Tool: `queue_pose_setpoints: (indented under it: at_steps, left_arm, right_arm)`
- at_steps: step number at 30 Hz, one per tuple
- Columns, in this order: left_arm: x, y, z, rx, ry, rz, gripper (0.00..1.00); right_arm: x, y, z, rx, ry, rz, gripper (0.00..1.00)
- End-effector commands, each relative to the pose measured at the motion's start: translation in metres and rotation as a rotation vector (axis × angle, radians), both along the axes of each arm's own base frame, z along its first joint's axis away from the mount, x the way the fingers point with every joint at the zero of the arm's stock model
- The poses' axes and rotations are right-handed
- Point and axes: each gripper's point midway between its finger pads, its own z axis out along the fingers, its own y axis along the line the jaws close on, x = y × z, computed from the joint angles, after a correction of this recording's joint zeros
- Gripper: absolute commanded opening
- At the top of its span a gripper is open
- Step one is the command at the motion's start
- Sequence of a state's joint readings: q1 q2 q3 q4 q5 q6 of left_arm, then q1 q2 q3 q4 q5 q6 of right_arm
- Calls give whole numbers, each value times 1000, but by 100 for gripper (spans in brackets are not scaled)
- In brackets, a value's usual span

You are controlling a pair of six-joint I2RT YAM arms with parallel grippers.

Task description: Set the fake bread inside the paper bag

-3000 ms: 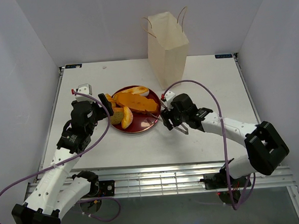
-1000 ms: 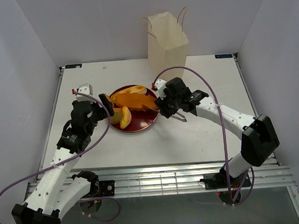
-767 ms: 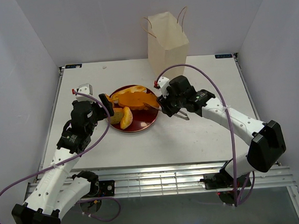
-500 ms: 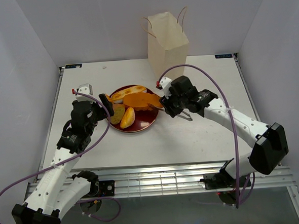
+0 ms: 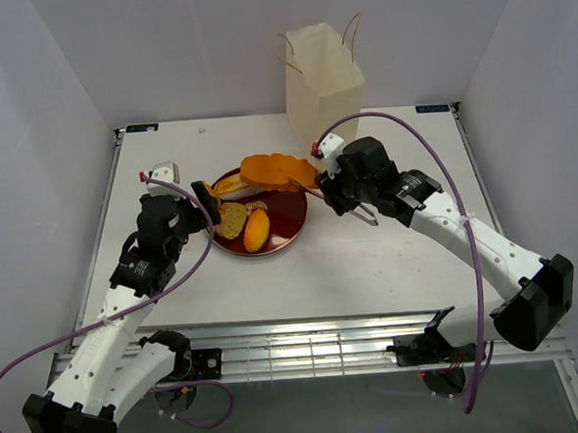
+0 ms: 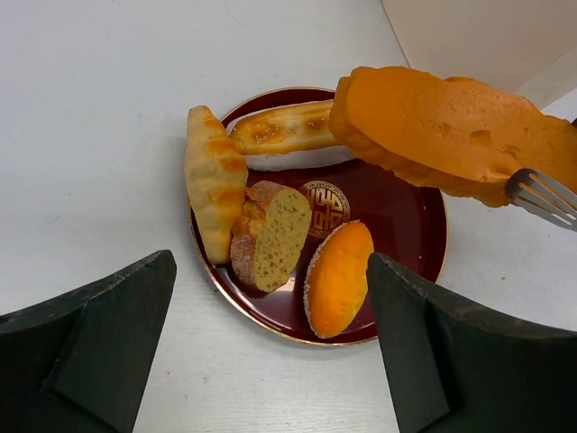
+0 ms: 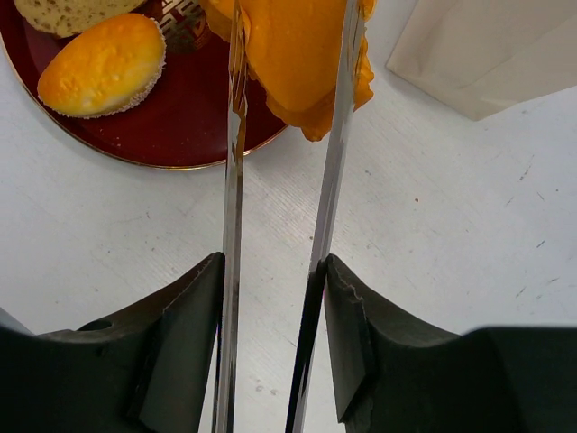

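My right gripper (image 5: 350,195) is shut on thin metal tongs (image 7: 233,225), and the tongs pinch a large orange piece of fake bread (image 5: 271,168). That piece hangs above the far edge of the dark red plate (image 5: 292,226), its body (image 6: 442,135) tilted. On the plate lie a long roll (image 6: 284,131), a golden wedge (image 6: 214,180), a cut slice (image 6: 270,234) and an orange oval (image 6: 336,278). The paper bag (image 5: 324,77) stands upright behind the plate. My left gripper (image 5: 201,197) is open at the plate's left edge, holding nothing.
White walls close in the table on the left, right and back. The bag's brown loop handles (image 5: 354,28) stick up above its open mouth. The bag's lower corner (image 7: 487,54) lies just right of the tongs' tips.
My right arm has lifted the large orange bread off the plate with the tongs and carried it almost straight up. The pieces left on the plate have shifted. The left arm stayed put.
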State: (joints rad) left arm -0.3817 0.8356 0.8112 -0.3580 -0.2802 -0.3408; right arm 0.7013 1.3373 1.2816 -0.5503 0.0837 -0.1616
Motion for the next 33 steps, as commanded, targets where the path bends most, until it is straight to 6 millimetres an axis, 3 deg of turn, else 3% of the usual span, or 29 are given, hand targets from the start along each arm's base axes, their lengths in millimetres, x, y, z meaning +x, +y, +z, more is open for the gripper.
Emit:
queue_pose_setpoints:
  at_steps: [1, 21, 27, 33]
  left_arm:
    - [0, -1, 5, -4, -19, -6, 97]
    - [1, 1, 5, 3, -17, 2, 97]
    - [0, 2, 4, 4, -18, 5, 97]
    - [2, 3, 1, 13, -9, 13, 97]
  right_arm:
    - [10, 7, 52, 112, -122, -14, 31]
    - [18, 24, 159, 346, -304, -2, 30]
    - [25, 18, 191, 400, -374, -54, 27]
    - [34, 1, 225, 479, -471, -162, 28]
